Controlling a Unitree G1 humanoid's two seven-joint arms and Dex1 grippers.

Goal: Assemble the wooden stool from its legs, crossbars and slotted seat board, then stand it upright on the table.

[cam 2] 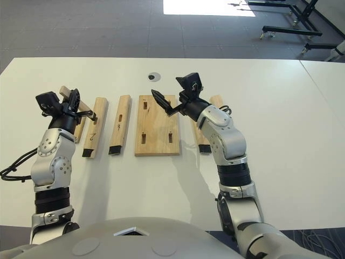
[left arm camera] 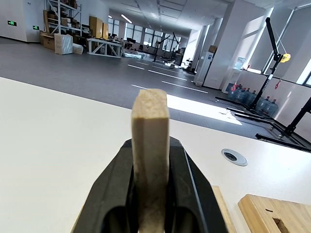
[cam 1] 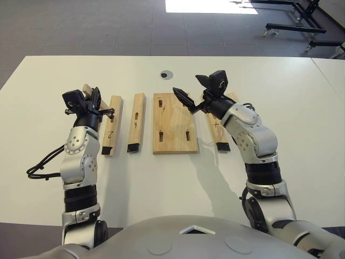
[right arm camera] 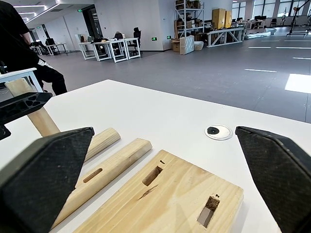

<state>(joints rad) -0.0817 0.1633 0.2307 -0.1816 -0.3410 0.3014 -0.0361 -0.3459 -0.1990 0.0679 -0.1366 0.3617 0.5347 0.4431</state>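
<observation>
Left eye view showed the white tabletop with the stool's parts laid in a row, unassembled. The slotted seat board lay flat at the middle. To its left lay two legs side by side, the second leg farther out and the third leg nearer the board, neither touching it. The fourth leg lay just right of the board, partly hidden under the right arm. At the far left the left hand was clamped on the held crossbar, its fingers pressed against both sides of the wood; the crossbar's far end looked tilted up from the tabletop. The right hand hovered over the board's far right corner, its fingers spread wide and holding nothing. A round grommet sat in the tabletop beyond the board.
</observation>
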